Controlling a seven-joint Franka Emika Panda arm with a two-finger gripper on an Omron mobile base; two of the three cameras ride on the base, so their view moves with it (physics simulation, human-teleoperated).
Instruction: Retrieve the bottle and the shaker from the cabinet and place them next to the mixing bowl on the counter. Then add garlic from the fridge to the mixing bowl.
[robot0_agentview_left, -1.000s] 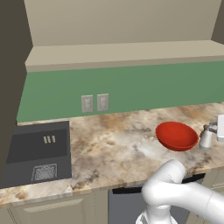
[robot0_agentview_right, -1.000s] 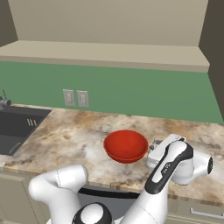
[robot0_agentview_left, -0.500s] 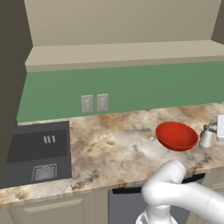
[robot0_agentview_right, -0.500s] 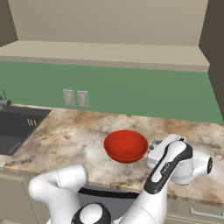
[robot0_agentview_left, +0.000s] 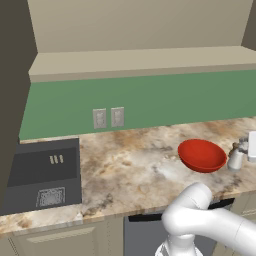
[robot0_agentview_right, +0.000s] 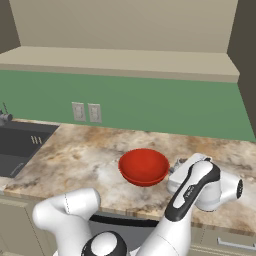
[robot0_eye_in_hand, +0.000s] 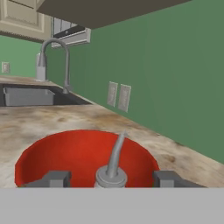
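Note:
The glossy red mixing bowl (robot0_agentview_left: 201, 154) (robot0_agentview_right: 144, 166) (robot0_eye_in_hand: 65, 153) sits on the marbled counter (robot0_agentview_left: 125, 165) (robot0_agentview_right: 75, 160). The pale grey bottle (robot0_agentview_left: 235, 159) (robot0_eye_in_hand: 114, 153) stands upright just right of the bowl, its thin neck rising in front of the red rim in the hand view. My gripper (robot0_eye_in_hand: 111, 178) (robot0_agentview_left: 248, 148) straddles the bottle, open, with a gap between each dark fingertip (robot0_eye_in_hand: 54, 178) and the bottle's shoulder. The beige wall cabinet (robot0_agentview_left: 140, 25) hangs above the counter. The shaker, the garlic and the fridge are out of view.
A dark sink (robot0_agentview_left: 42, 170) (robot0_eye_in_hand: 26, 95) with a curved faucet (robot0_eye_in_hand: 54, 57) lies at the counter's left end. Two wall outlets (robot0_agentview_left: 108, 118) (robot0_agentview_right: 86, 112) sit on the green backsplash. My white arm (robot0_agentview_right: 192, 192) reaches over the counter's front edge beside the bowl.
The fingers have spread apart off the bottle, which stays standing beside the bowl. The arm, the bowl and the views have not shifted.

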